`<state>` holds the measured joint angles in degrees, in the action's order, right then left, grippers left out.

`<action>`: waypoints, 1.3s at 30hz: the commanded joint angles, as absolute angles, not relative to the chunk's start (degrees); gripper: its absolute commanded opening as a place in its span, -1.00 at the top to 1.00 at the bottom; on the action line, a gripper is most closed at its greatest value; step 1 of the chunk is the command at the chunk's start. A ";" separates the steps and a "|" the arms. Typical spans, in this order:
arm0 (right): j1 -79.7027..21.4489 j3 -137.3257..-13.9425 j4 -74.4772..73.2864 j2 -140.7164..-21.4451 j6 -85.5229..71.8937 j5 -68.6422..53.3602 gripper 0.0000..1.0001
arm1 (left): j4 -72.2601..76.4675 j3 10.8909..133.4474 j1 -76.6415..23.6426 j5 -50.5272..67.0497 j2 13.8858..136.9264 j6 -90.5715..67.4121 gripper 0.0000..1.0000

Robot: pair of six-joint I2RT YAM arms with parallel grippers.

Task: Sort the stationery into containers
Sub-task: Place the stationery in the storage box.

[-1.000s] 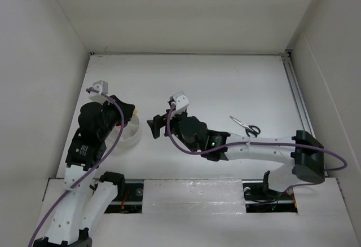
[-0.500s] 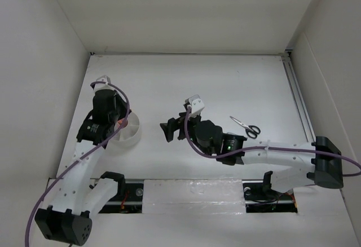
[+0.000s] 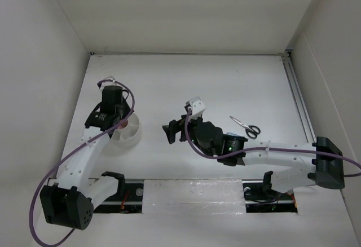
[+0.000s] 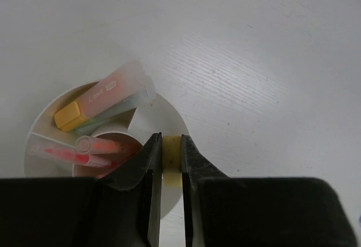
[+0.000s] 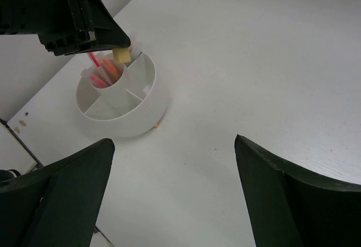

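- Top external view: we find the left gripper (image 3: 118,122) poised directly over the white tub (image 3: 131,136), which stands on the left part of the table (image 3: 225,83).
- The right gripper (image 3: 172,131) hangs above bare table, to the right of the tub and apart from it.
- The black-handled scissors (image 3: 246,127) lie flat on the table, well to the right of both grippers.
- Left wrist view: we see the jaws closed on the small yellow block (image 4: 171,155), pinched between the two fingers.
- The block sits above the tub's right side, beside the central cup; we cannot tell which wedge lies beneath it.
- An orange-ended marker (image 4: 104,96) with a clear cap leans in one wedge compartment, and pink pens (image 4: 84,148) stand in the central cup.
- Right wrist view: the right fingers (image 5: 67,196) stand wide apart with nothing between them.
- The tub is ahead and to the left, and the block is held just over its far rim, clear of the walls.
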<state>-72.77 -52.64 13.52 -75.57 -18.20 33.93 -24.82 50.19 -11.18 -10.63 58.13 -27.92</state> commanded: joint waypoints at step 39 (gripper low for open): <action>-72.69 -52.73 14.06 -73.21 -18.81 35.33 -0.87 | -25.66 53.26 -11.25 -9.84 62.23 -26.98 0.38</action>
